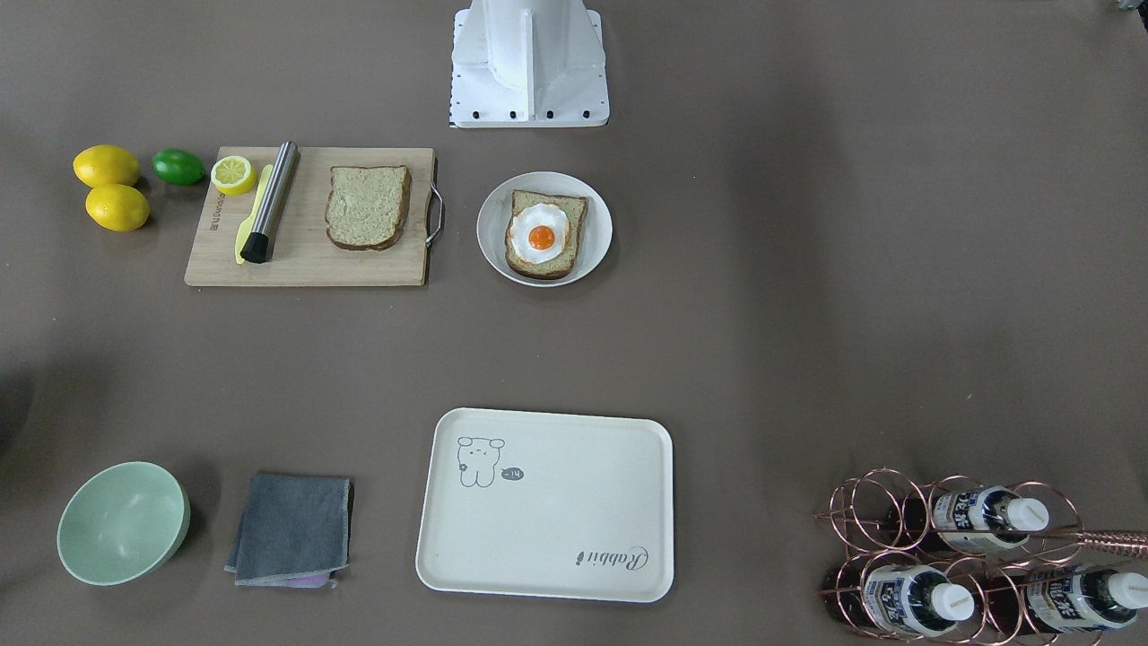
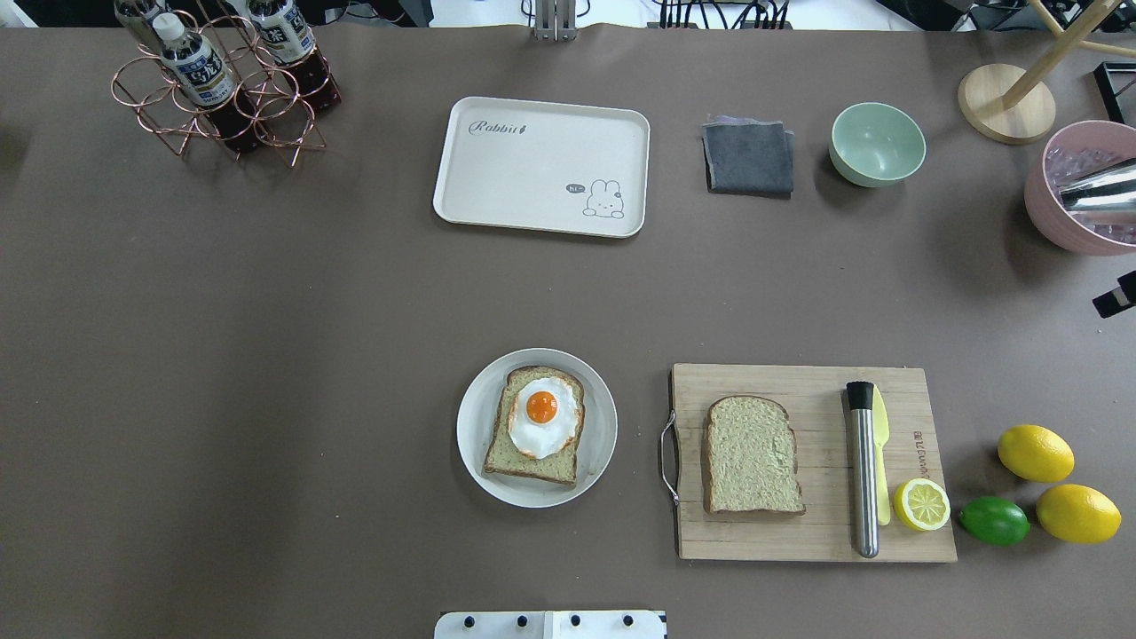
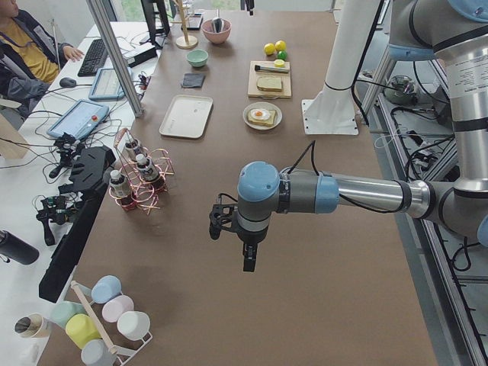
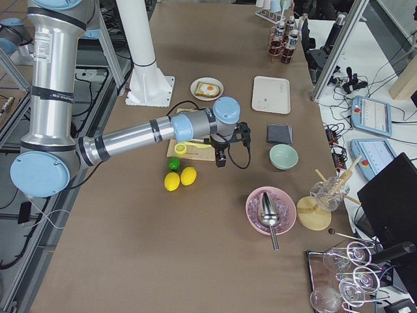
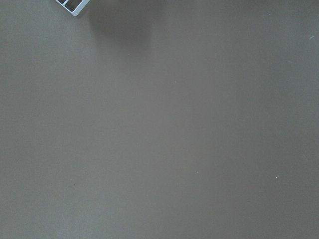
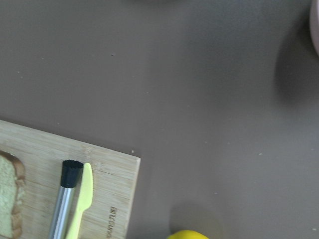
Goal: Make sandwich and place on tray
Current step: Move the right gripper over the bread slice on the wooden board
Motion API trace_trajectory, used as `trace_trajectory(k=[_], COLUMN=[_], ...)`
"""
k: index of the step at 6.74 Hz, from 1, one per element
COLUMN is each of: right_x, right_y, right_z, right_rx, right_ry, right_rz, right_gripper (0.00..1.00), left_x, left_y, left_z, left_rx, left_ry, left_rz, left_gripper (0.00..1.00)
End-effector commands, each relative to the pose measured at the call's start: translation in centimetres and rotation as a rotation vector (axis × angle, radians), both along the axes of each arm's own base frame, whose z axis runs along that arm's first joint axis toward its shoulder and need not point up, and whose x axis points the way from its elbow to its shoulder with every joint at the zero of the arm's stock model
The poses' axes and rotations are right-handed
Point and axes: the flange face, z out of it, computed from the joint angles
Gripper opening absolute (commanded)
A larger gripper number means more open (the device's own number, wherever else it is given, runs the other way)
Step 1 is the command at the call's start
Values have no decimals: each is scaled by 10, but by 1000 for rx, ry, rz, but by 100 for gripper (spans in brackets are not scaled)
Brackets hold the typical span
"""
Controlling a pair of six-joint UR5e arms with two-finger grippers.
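Front-facing view: the tray (image 1: pixel 556 511) lies at 6 o'clock of the plate (image 1: pixel 491 235), well apart; on the plate one bread slice (image 1: pixel 577 215) carries the egg (image 1: pixel 541 235); the second slice (image 1: pixel 368 206) lies on the cutting board (image 1: pixel 305 260), at 9 o'clock of the plate. Left side view: the left fingers (image 3: pixel 248 259) hang over the counter (image 3: pixel 328 305); apart or together, I cannot tell. Right side view: the right fingers (image 4: pixel 220 158) hover near the board; likewise unreadable.

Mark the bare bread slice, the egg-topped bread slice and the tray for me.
bare bread slice (image 2: pixel 753 454): overhead exterior view, centre of its crumb face.
egg-topped bread slice (image 2: pixel 524 464): overhead exterior view, uncovered crumb near its lower edge.
tray (image 2: pixel 532 169): overhead exterior view, bare middle of its floor.
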Motion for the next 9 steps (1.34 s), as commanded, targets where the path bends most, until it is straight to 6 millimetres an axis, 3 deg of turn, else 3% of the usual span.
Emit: trace_trajectory(k=[1, 3, 4, 6, 7, 9], right_x=[-66, -143, -189, -237, -265, -294], right_y=[18, 37, 58, 82, 94, 98], right_z=[-36, -75, -96, -109, -112, -94], right_rx=[-107, -165, -165, -184, -162, -177], right_ry=[-72, -92, -60, -39, -17, 20], right_rz=[61, 107, 148, 162, 198, 180], right_gripper=[92, 97, 94, 97, 90, 86], left_x=[2, 2, 2, 2, 2, 2], left_y=[-3, -5, -5, -6, -6, -6], left_z=[-1, 2, 1, 2, 2, 1], left_rx=[4, -1, -1, -1, -1, -1], left_ry=[-2, -6, -6, -7, -7, -7], left_rz=[5, 8, 8, 8, 8, 6], left_gripper=[98, 98, 98, 98, 98, 98])
